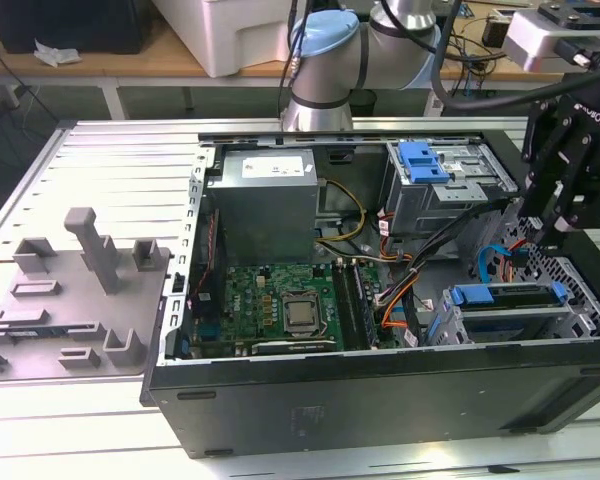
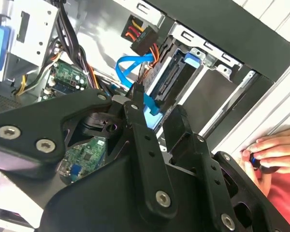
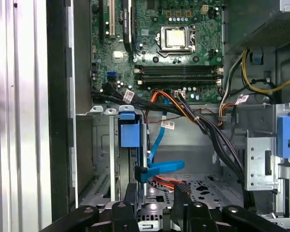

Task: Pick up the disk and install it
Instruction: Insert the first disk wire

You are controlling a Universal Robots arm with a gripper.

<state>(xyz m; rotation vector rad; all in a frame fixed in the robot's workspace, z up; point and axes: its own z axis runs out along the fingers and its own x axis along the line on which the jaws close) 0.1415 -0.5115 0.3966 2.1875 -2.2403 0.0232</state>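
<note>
Silver casing framed by a blue bracket (image 1: pixel 472 295) is marking the disk (image 1: pixel 505 300), which is sitting in the lower drive bay (image 1: pixel 440 325). Its long axis is running across the exterior view, tab end pointing toward the motherboard (image 1: pixel 270 290). I am hovering my gripper (image 3: pixel 155 188) just above, fingers (image 3: pixel 130 193) spread and gripping nothing, a blue data cable (image 3: pixel 159 166) lying between them. Wire bundles (image 3: pixel 208 130) are crossing nearby, and a person's hand (image 2: pixel 273 147) is resting outside the case (image 1: pixel 380 400).

The computer case (image 1: pixel 380 400) is black metal, matt and smooth. Inside it, the power box (image 1: pixel 265 205) is dull grey metal, and the circuit board (image 1: pixel 270 300) is green and a bit shiny. The disk (image 1: pixel 510 320) inside the case is silver metal with smooth blue plastic edges. The gripper (image 3: pixel 155 193) is matt black.
</note>
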